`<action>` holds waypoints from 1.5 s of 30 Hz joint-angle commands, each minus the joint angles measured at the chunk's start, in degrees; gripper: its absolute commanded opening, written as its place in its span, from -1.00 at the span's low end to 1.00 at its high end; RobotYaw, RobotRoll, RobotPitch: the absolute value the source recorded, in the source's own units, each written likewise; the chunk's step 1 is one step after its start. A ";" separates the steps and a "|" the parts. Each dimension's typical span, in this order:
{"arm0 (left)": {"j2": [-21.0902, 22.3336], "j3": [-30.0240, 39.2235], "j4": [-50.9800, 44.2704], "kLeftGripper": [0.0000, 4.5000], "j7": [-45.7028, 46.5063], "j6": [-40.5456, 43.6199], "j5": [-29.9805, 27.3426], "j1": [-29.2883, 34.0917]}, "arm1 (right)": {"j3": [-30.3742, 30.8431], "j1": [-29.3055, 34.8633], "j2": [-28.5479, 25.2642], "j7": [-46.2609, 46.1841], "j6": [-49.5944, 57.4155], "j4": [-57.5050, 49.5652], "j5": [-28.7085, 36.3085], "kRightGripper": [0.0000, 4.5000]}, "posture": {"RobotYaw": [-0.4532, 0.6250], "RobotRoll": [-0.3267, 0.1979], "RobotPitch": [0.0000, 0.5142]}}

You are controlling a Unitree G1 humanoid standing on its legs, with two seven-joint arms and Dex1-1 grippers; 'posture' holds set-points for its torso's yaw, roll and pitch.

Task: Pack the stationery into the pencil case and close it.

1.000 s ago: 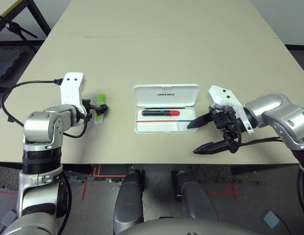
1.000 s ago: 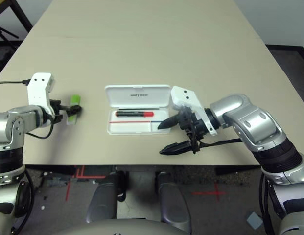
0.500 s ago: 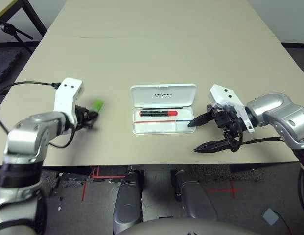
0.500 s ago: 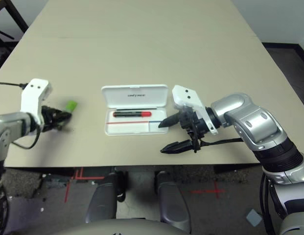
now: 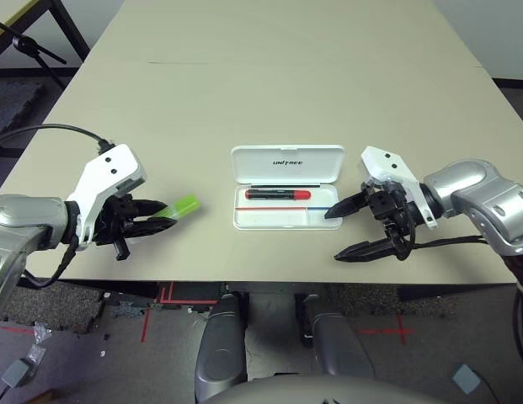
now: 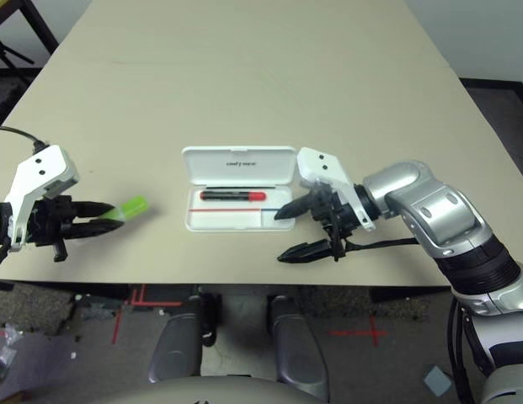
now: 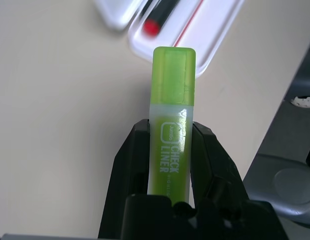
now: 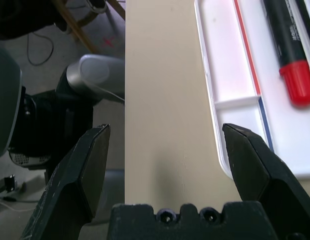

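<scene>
Highlighter (image 7: pixel 170 130), lime green with a pale middle band and white "CHECK LINER" lettering, sits clamped between the fingers (image 7: pixel 130 170) of your left gripper (image 5: pixel 170 216), its green cap end pointing outward toward the open pencil case (image 5: pixel 286 218). You hold it over the left part of the worktop (image 5: pixel 269 101), apart from the case. The white case lies near the worktop's front edge, between your two grippers, its lid (image 5: pixel 288 164) folded back on the far side, dark "UNITREE" lettering across it. Inside the tray, the red-capped black marker (image 5: pixel 278 194) lies lengthwise in the far compartment, a thin dark strip (image 5: pixel 278 186) alongside it toward the hinge. A red line (image 5: pixel 269 209) and a shorter blue line (image 8: pixel 266 122) mark the divider in front of the marker, with two bare sections on the near side. At the case's right end, your right gripper (image 5: pixel 345 231) has its fingers (image 8: pixel 249 160) spread wide apart with nothing between them, one of them reaching the tray's near corner.
</scene>
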 commanded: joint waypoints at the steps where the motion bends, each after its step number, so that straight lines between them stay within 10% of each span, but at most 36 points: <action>1: -0.52 -7.31 -2.02 -0.52 -1.07 -1.56 1.59 -2.67 | -0.08 1.35 -0.97 0.18 -0.47 0.53 -0.48 1.00 | -0.03 0.25 -0.22; 15: -11.59 -25.45 3.29 -0.52 -2.04 -1.89 7.34 -22.77 | -1.94 3.33 -1.85 -1.65 -1.61 1.51 -1.37 1.00 | -0.10 0.25 -0.26; 28: -23.28 -35.94 12.94 -0.52 -0.34 -2.69 16.37 -28.94 | -3.44 4.21 -2.05 -3.09 -2.02 1.88 -1.71 1.00 | -0.14 0.25 -0.28; 43: -24.34 -39.17 15.11 -0.52 -3.40 -4.65 21.71 -28.62 | -4.14 5.30 -2.07 -4.06 -2.14 1.34 -1.55 1.00 | -0.17 0.25 -0.26; 45: -24.04 -39.19 15.01 -0.05 -3.34 -5.21 22.36 -28.19 | -4.19 5.34 -1.99 -4.08 -2.29 1.47 -1.65 1.00 | -0.18 0.25 -0.27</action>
